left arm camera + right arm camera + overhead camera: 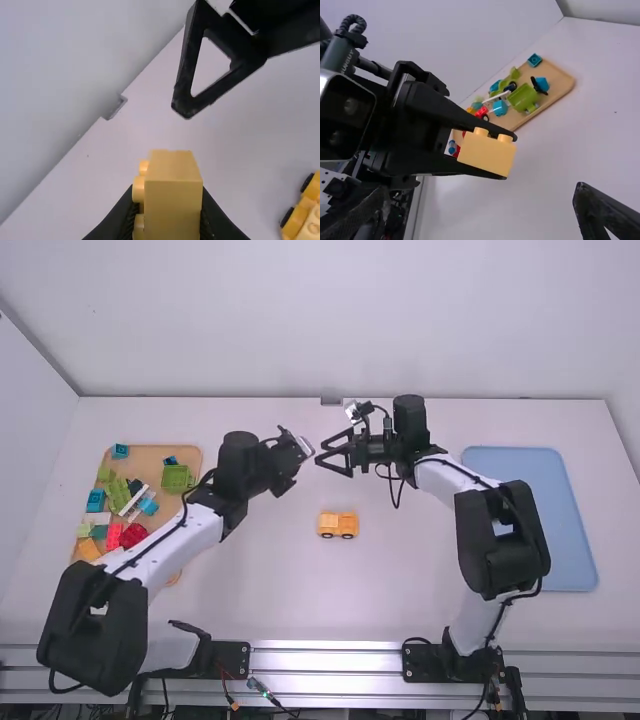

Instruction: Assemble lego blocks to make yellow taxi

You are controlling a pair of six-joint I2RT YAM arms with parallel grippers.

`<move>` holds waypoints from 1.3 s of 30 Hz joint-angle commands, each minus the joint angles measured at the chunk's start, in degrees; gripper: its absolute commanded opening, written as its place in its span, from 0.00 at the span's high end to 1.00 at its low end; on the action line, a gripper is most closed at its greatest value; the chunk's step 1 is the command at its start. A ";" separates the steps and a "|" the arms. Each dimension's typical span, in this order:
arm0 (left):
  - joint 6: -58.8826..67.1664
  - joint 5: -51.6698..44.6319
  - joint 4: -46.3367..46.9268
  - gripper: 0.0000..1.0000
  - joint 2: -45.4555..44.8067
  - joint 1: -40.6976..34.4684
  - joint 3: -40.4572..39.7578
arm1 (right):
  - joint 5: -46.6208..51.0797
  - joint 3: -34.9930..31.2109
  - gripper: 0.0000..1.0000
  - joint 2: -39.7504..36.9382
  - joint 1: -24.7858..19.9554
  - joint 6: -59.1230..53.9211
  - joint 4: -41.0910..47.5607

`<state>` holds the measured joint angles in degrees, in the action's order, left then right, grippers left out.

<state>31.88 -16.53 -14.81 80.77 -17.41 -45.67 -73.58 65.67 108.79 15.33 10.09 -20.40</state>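
Handover likely wants left gripper, grasping yellow block, steady while right gripper, fingers spread at its three o'clock, centres before closing.

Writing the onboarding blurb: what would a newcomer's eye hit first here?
Likely the yellow block clamped in the left gripper, raised above the table and facing the open right gripper. Then the small yellow vehicle standing near the table's middle. After that, the wooden tray of mixed coloured blocks on the table's left side.
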 commanded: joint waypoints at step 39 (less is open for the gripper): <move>1.42 1.51 -2.23 0.98 -1.01 -4.20 0.74 | 5.01 1.01 0.45 0.59 3.89 0.02 1.49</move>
<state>33.04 -15.90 -15.79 80.77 -21.34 -44.97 -68.42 65.73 108.81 18.70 10.41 -19.27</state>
